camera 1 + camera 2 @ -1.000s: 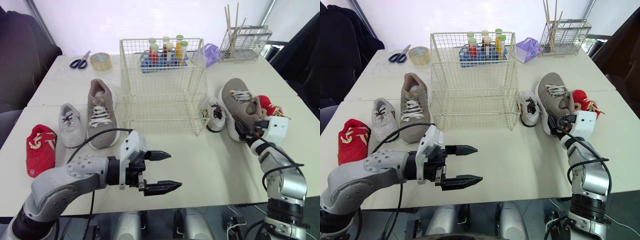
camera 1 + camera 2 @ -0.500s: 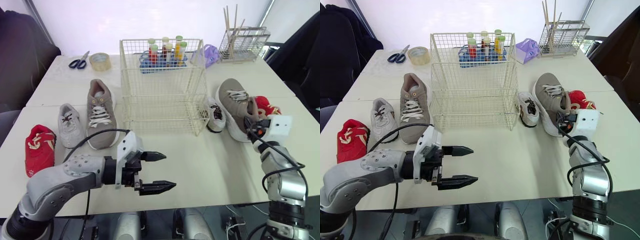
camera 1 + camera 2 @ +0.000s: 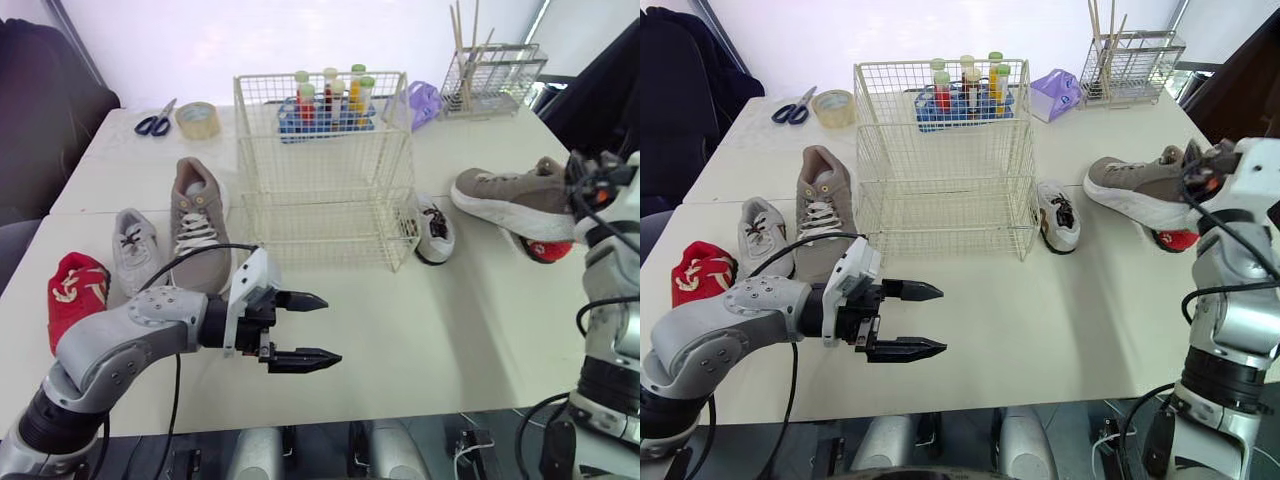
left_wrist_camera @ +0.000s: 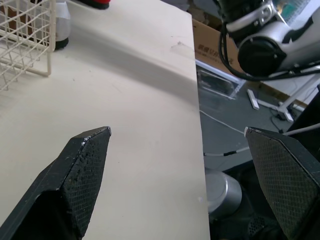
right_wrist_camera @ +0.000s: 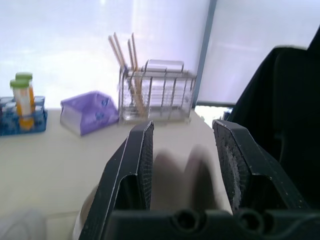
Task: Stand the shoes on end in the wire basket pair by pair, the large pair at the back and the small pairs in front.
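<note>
While left gripper hovers spread over white table, right gripper pinches tan shoe heel.

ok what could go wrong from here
The right end effector grips the large grey shoe by its heel alone, so the long toe could sag or slip. Swinging it across, the toe might snag the rim of the wire basket or clip the small white shoe beside it.

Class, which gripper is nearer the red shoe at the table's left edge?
Left. The left gripper, open, hovers before the wire basket, to the red shoe's right; the right gripper is at the table's far right edge, gripping a grey shoe's heel.
</note>
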Robot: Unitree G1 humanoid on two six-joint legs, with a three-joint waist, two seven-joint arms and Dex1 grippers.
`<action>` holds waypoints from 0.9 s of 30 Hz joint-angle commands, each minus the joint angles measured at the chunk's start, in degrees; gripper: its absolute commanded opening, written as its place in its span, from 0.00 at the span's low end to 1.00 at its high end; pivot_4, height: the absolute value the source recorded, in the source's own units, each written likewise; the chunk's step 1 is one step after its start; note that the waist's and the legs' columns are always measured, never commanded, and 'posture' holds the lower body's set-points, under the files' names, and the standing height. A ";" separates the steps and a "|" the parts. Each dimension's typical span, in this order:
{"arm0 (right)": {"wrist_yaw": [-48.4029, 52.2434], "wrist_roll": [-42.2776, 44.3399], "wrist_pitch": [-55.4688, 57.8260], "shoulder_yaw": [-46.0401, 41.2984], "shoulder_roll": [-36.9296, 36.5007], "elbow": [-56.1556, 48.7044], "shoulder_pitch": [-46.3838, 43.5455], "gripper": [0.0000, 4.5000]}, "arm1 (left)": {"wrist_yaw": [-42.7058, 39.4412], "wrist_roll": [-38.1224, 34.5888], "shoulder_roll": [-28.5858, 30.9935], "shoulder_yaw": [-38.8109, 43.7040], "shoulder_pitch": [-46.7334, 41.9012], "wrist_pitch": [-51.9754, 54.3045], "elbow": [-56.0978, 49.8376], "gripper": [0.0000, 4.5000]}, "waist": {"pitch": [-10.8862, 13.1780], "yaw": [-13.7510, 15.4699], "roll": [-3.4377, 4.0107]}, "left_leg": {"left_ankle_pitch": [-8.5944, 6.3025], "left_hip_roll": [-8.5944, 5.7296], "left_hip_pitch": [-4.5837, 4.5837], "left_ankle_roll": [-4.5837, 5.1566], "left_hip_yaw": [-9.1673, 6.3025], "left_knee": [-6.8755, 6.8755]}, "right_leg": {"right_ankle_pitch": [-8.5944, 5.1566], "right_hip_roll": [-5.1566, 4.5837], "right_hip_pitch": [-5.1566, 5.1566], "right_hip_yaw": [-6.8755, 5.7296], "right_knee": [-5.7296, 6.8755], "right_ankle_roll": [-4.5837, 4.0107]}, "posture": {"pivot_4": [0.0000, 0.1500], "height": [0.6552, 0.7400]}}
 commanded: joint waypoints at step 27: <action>34.91 17.20 12.41 -14.26 -22.72 14.01 20.44 0.99 | 14.02 -10.15 -7.00 1.17 3.79 2.56 -11.30 1.00 | 0.04 1.42 0.04 | -0.11 -0.01 0.08 0.21 -0.05 0.19 | 0.01 -0.05 0.27 -0.03 -0.12 -0.02 | 1.00 1.00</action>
